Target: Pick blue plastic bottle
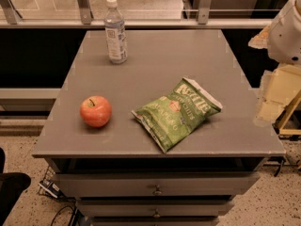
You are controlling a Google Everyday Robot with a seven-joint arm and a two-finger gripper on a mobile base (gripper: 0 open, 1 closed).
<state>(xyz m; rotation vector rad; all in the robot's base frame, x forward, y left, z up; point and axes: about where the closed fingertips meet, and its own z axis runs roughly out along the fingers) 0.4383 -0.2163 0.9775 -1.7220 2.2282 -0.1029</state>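
bottle (115,32) stands upright at the far-left corner of the grey cabinet top (155,65), white cap on, label facing us. apple (96,111) near-left, well apart from the bottle. green chip bag (176,113) lies flat, centre-right, toward the near edge. gripper (273,98) hangs off the right edge of the top, well apart from the bottle. jaw state: can't tell. drawers (155,185) below.

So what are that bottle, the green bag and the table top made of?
The blue plastic bottle: clear thin plastic by its see-through wall, white cap, paper-like label. The green chip bag: glossy crinkled film, probably plastic or foil. The table: smooth matte grey top, maybe painted metal or laminate. The robot's hand hangs beside the table's right edge, looking pale and plastic-like.
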